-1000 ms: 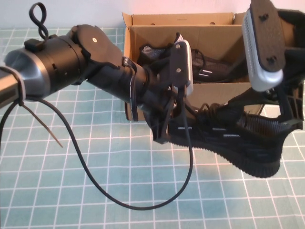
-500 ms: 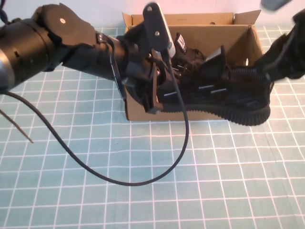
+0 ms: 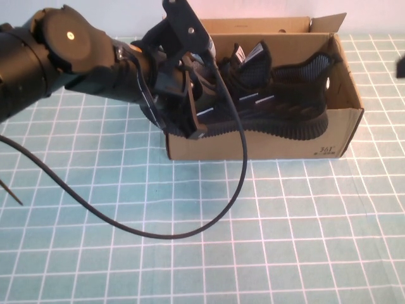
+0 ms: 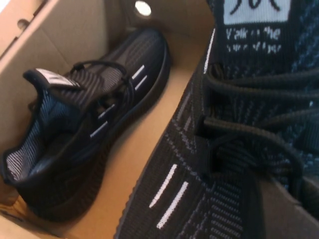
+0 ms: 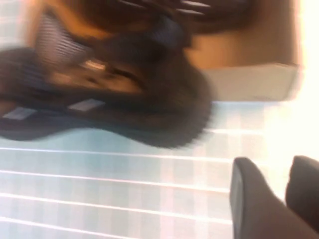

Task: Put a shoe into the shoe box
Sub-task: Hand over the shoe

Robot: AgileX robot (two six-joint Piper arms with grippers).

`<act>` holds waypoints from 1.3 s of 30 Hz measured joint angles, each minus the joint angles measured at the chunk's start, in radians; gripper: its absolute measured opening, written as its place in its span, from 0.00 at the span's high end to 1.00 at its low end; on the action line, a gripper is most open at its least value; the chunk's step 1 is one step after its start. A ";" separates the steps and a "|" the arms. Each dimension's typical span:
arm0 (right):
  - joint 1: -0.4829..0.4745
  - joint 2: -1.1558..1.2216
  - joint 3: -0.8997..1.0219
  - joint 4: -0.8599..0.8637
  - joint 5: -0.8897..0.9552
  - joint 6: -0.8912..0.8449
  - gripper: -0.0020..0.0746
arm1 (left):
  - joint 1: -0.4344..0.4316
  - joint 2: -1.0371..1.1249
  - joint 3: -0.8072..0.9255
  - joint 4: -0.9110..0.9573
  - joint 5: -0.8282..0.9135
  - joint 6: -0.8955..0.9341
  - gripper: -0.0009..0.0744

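Shoe [image 3: 278, 107] is held tilted above shoe box [image 3: 266, 144] front wall, sole outward. Left gripper [image 3: 190, 107] at its toe; holding it. Right gripper [image 5: 269, 199] off right, empty, slightly parted. Light, soft knit; hold by stiff sole.

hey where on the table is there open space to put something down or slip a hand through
Open: the green grid mat in front of the brown cardboard shoe box, right of the looping black cable. Crowded: the box, holding one black knit sneaker, with the other held above it and the left gripper over its left end. The right gripper is off right.
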 joint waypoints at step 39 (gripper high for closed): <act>0.069 0.338 -0.002 0.628 -0.123 -0.234 0.29 | -0.059 -0.002 0.083 -0.300 -0.109 0.430 0.96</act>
